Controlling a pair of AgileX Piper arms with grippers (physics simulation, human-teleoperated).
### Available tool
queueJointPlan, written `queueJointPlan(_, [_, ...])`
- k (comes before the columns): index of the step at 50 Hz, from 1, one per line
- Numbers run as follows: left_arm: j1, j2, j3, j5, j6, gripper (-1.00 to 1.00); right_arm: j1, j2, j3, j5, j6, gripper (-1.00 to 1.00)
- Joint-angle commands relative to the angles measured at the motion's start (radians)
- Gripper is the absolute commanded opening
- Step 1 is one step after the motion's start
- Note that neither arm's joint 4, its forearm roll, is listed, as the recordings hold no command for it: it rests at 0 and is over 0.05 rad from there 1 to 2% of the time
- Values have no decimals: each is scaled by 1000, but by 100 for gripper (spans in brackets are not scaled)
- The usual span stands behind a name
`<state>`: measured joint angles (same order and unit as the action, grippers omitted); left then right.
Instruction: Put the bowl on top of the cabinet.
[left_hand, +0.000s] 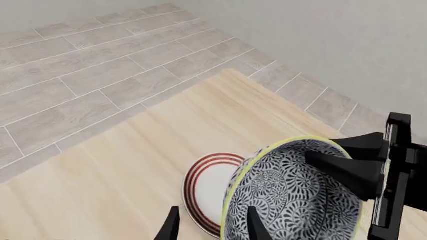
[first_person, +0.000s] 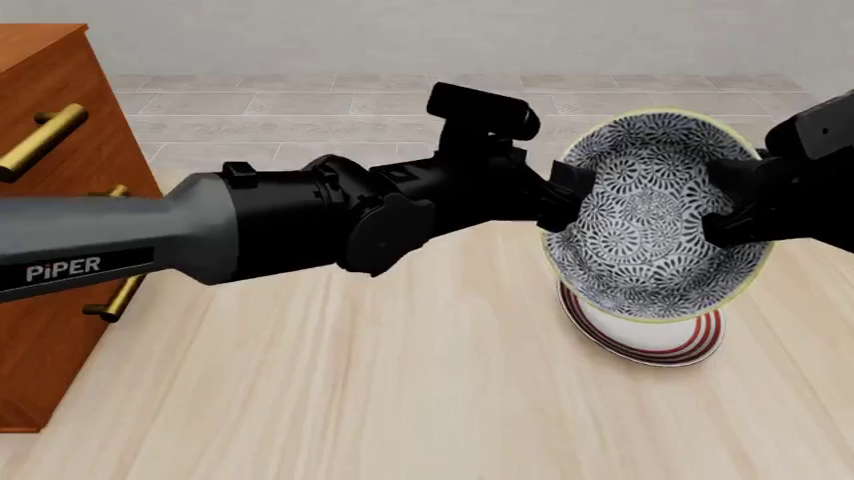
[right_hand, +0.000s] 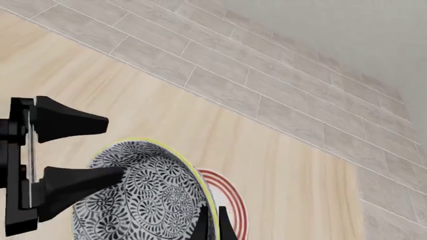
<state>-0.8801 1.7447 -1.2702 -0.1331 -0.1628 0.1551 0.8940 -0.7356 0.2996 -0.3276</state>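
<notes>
The black-and-white patterned bowl (first_person: 654, 220) hangs tilted on its side in the air, just above a white plate with red rings (first_person: 641, 342). My right gripper (first_person: 727, 205) is shut on the bowl's right rim; in the right wrist view its fingertips (right_hand: 200, 222) pinch the yellowish rim of the bowl (right_hand: 147, 200). My left gripper (first_person: 567, 197) stands open at the left rim, one finger (left_hand: 253, 222) over the bowl's (left_hand: 293, 195) inside and the other outside. The reddish-brown cabinet (first_person: 54, 200) stands at the far left, its top in view.
The plate (left_hand: 210, 185) lies flat on the light wooden table (first_person: 334, 380) under the bowl. Brass handles (first_person: 40, 140) stick out from the cabinet's front. Grey tiled floor (first_person: 334, 110) and a pale wall lie beyond the table's far edge.
</notes>
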Motion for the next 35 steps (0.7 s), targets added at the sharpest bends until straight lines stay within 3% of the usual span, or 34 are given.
queueJointPlan(1, [3,27,-10,-5,-5,100,19,-33,-1,17,1,-100])
queueJointPlan(24, [1,54,-15,-10,-11,100,55,-97,-2,61,-11,-100])
queueJointPlan(25, [0,57,-16,-9,-14,-100,56,-101,-2,64,-11,-100])
queueJointPlan(35, [-13,61,-11,-11,-20,-100,68,-134,-7,90,-21,-100])
